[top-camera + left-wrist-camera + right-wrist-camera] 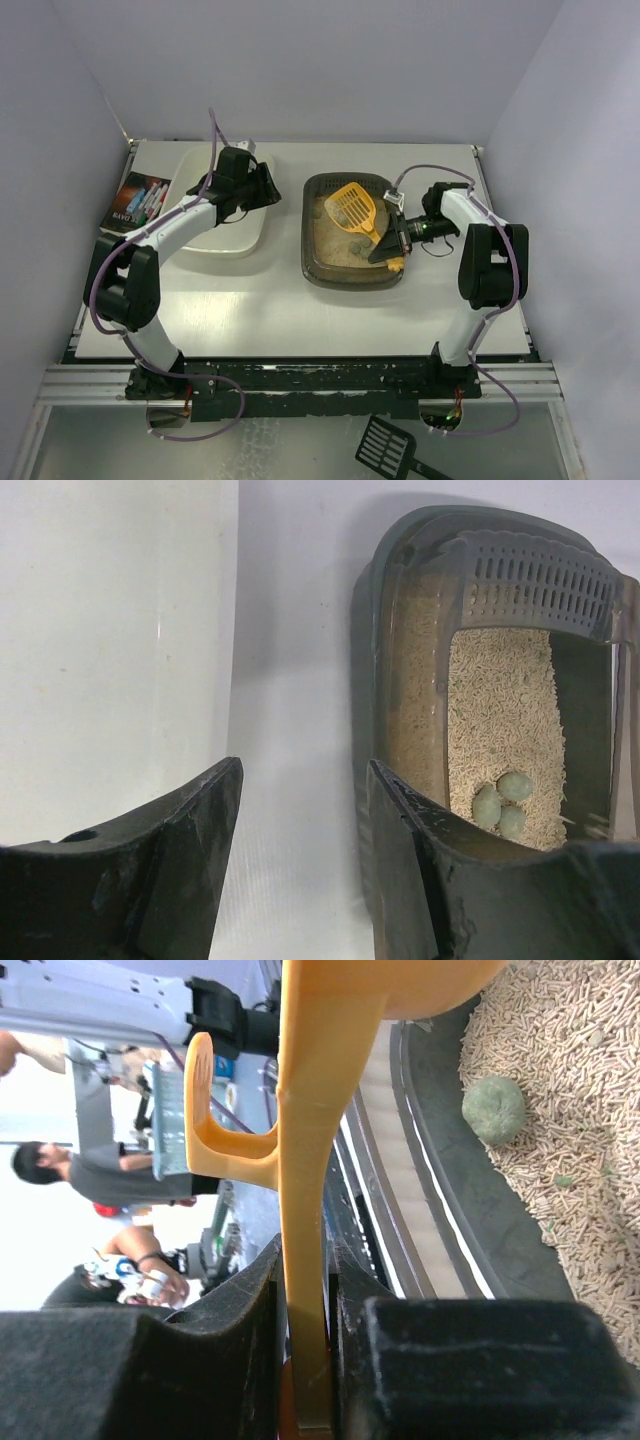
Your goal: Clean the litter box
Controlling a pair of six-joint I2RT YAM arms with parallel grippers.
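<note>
Dark brown translucent litter box (307, 236) mid-table (250, 310), right of the white tub (232, 232) and apart from it, filled with beige litter and a few grey-green lumps (503, 802). Clamped edge-on between the closed fingers of the right gripper (305, 1290): the handle of a yellow slotted scoop (351, 207), head over the litter toward the box's far end. Spread wide and holding nothing, left gripper (305, 770) above the tub's right rim, the box off to its right.
</note>
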